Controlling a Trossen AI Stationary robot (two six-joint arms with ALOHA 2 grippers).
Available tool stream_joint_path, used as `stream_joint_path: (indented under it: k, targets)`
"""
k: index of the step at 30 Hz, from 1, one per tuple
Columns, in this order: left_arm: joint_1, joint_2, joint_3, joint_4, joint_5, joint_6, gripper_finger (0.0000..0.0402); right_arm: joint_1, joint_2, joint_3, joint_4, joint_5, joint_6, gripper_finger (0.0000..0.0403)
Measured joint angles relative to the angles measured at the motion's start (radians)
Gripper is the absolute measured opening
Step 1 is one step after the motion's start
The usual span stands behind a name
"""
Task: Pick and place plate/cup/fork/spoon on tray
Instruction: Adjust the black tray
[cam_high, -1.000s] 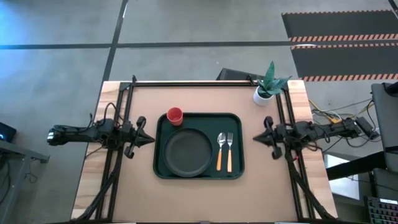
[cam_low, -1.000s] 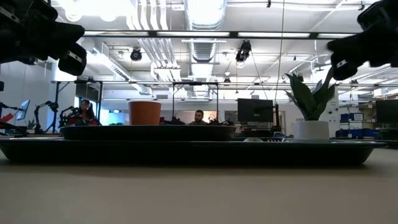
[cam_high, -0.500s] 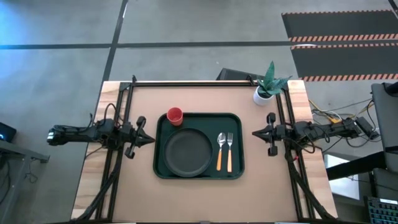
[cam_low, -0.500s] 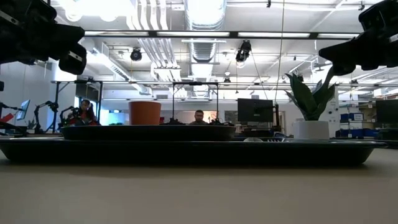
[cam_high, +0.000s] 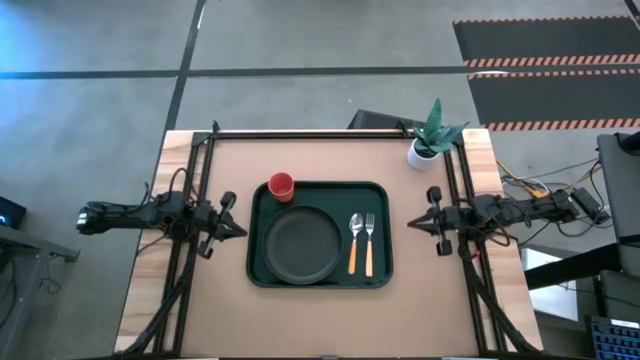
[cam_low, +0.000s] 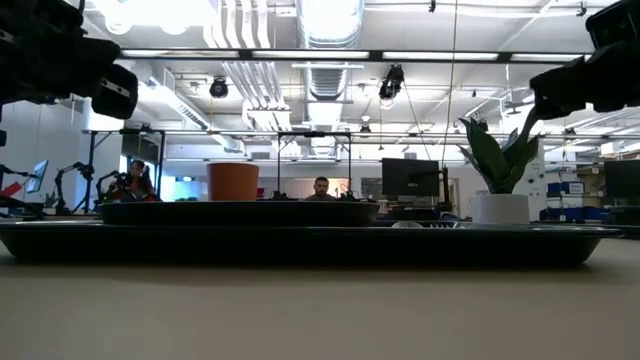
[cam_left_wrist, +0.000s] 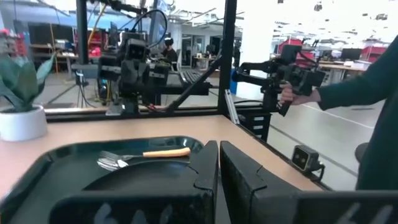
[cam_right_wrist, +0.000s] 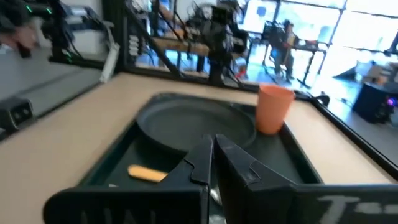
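Note:
The dark green tray lies in the middle of the table. On it rest the round dark plate, the red cup upright at its far left corner, and the spoon and fork side by side to the right of the plate, orange handles toward the near edge. My left gripper hovers shut just off the tray's left rim, pointing level at it. My right gripper hovers shut off the right rim. Both sets of fingers are closed on nothing.
A green plant in a white pot stands at the table's far right corner. Black frame rails run along both sides. Bare tabletop lies near and far of the tray. People and another rig held by a hand are in the room beyond.
My right gripper has rolled about its own pointing line while staying off the tray's right rim. My left gripper has rolled slightly in place. Both stay shut. The tray and the things on it have not moved.

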Motion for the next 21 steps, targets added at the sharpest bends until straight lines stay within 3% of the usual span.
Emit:
stream_joint_path:
  k: [6, 12, 21]
  targets:
    - [0.002, -0.013, 0.0, -0.002, -0.022, 0.06, 0.0, 0.0, 0.0, 0.046, -0.127, 0.059, 0.009, 0.0009]
    - [0.002, -0.011, 0.0, -0.017, -0.099, 0.067, 0.0, 0.0, -0.001, 0.047, -0.13, 0.084, 0.012, 0.0009]
    - [0.002, -0.006, 0.0, -0.018, -0.1, 0.056, 0.0, 0.0, 0.0, 0.047, -0.132, 0.083, 0.038, 0.0009]
